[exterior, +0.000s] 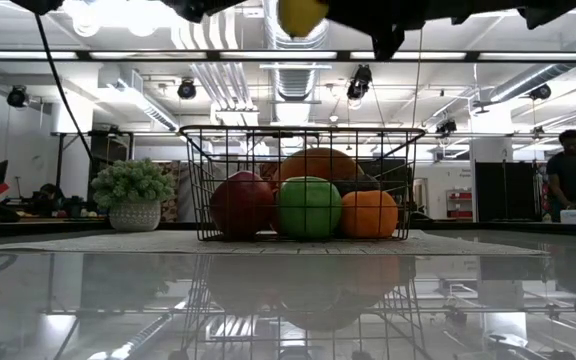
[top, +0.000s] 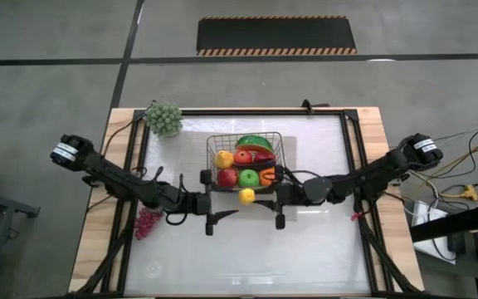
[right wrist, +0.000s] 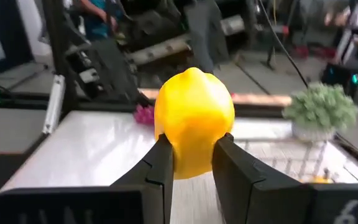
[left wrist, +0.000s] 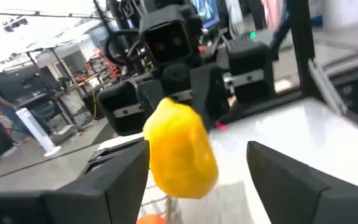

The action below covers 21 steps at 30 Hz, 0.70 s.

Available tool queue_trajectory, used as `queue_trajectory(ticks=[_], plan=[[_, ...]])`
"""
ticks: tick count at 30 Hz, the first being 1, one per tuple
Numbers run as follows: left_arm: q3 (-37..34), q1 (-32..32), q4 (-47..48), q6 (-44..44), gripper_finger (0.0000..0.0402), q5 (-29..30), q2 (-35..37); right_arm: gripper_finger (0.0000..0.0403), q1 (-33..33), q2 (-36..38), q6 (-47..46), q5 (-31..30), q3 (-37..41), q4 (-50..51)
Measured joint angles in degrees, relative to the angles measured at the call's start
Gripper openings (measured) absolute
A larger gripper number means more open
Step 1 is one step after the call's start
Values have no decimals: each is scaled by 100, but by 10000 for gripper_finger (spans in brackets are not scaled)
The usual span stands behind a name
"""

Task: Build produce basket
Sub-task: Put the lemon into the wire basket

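The right gripper (right wrist: 191, 155) is clamped on the yellow lemon (right wrist: 194, 121), the basket (top: 279, 143) lies just beyond it, and the left gripper (left wrist: 197, 168) stands released beside the lemon

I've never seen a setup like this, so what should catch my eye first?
A bright yellow lemon clamped in the right pincer, held above the table just in front of the basket. The left pincer faces it, fingers spread open either side. Behind, the wire basket is already full of colourful toy fruit at the table's middle.
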<state>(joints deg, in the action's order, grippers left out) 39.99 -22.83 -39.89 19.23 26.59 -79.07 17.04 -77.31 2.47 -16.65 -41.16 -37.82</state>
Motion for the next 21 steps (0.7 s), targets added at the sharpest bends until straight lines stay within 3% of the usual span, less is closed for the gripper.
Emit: queue_trajectory(ticks=[11,21], plan=[[-785,27,398,1161,253,399,1630,75,-865,-231,-728,0,-1530,3067],[-1567,28,153,1137,254,395,2609,75,-1719,-1508,-714,12,-2829,4445]])
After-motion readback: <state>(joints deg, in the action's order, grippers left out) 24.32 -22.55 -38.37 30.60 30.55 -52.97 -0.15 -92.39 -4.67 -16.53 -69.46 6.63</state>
